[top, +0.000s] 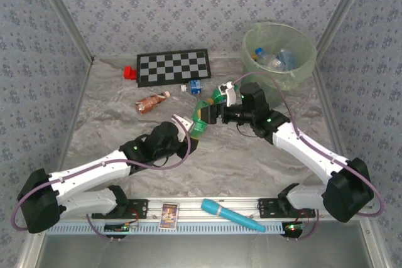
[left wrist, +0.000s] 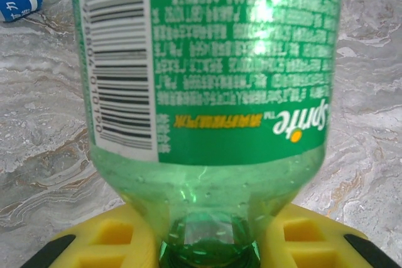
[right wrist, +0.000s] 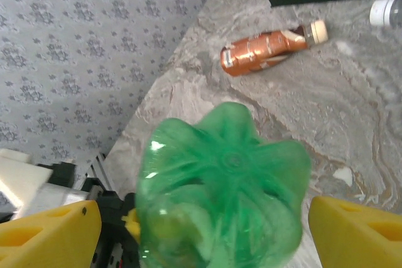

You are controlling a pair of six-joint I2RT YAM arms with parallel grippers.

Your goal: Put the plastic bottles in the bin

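The bin (top: 289, 78) is holding several clear bottles (top: 273, 58). Left of the bin and nearer the arms, the green bottle (top: 202, 117) (left wrist: 213, 92) (right wrist: 220, 186) is held up in the air between both grippers. The left gripper (top: 193, 127) (left wrist: 210, 243) is clamping its neck at the end away from the bin. The right gripper (top: 218, 106) (right wrist: 207, 230) is straddling its base on the bin side, fingers apart. Farther left of the bin, the brown bottle (top: 152, 101) (right wrist: 267, 51) is lying on its side.

Green bottle (right wrist: 223, 186), black-and-white checkered board (top: 174, 67)
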